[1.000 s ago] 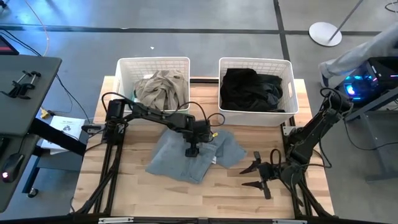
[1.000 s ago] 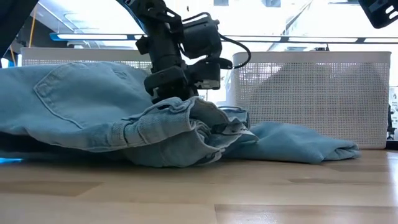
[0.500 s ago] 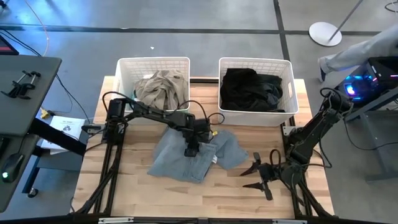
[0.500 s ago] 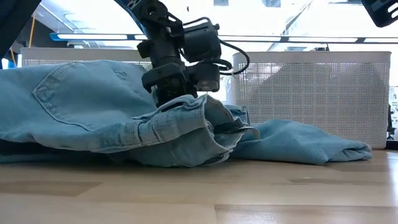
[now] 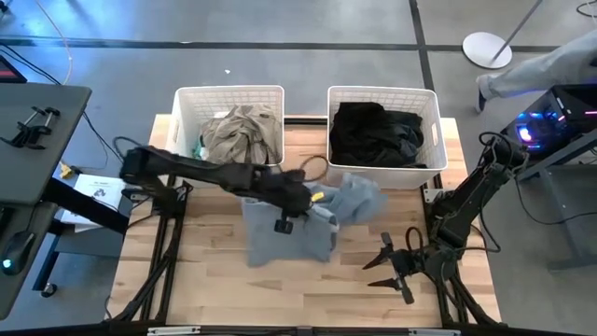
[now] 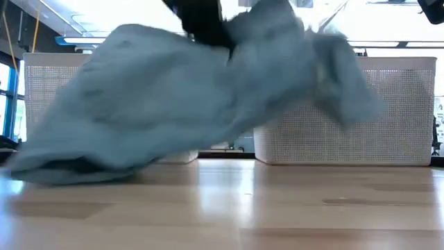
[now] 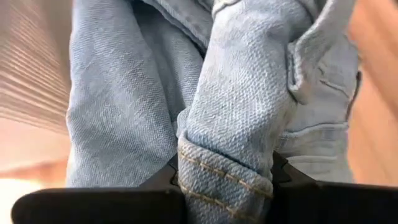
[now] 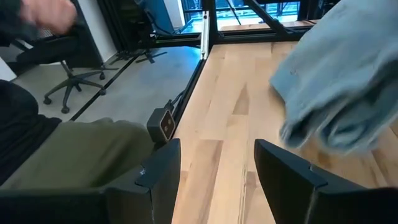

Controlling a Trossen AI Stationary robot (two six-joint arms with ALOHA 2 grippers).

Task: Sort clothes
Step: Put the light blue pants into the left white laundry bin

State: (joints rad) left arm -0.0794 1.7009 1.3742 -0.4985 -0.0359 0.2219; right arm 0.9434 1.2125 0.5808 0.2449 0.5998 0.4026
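Observation:
The light blue denim garment (image 5: 291, 229) is partly raised over the table's middle, with my left gripper (image 5: 284, 217) shut on it. In the low view the denim garment (image 6: 173, 97) sweeps up to the gripper, and only its lower end (image 6: 55, 167) lies on the wood. A beige garment (image 5: 235, 131) fills the left white basket (image 5: 183, 112). Black garments (image 5: 378, 133) fill the right basket (image 5: 431, 121). My right gripper (image 5: 392, 266) waits open and empty, well above the table's near right. My left gripper pinches a thick stitched fold of the denim (image 7: 224, 177) between its two fingers, several layers bunched together. It comes from above, pointing down. The garment hangs below and around the fingers, mostly lifted, with its lower end (image 6: 55, 167) on the table.
Both baskets stand side by side along the table's far edge. Bare wood lies at the near edge and near right. A person in olive trousers (image 8: 74, 155) sits beyond the table's near edge. Another person's leg (image 5: 541, 70) shows at the far right.
My left gripper has risen with the denim garment in its hold. The garment, which lay rumpled and folded on the table, is now pulled up into a hanging bunch. One loose part has swung toward the right basket, while its lower end stays on the wood.

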